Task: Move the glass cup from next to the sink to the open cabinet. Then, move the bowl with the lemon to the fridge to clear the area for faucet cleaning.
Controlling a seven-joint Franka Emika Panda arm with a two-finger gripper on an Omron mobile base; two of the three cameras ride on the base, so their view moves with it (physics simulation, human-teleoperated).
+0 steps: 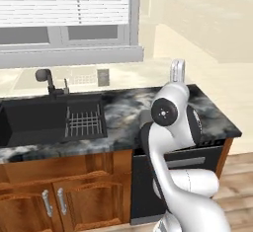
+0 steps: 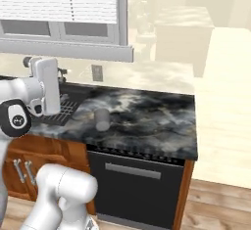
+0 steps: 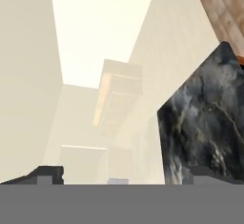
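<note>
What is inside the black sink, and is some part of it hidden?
Inside the sink a wire rack lies at its right end; the rest of the basin looks bare. In the right base view, the robot's arm covers most of it.

Cup (image 2: 102,120): small greyish translucent tumbler, no handle, upright on dark marbled worktop (image 2: 147,121), right of sink, apart from its rim, near worktop's front edge.

Sink (image 1: 44,120): black rectangular basin sunk in worktop, wire rack (image 1: 84,122) at its right end.

Faucet (image 1: 45,78): black, curved, rounded head, small side lever, behind sink, below window.
</note>
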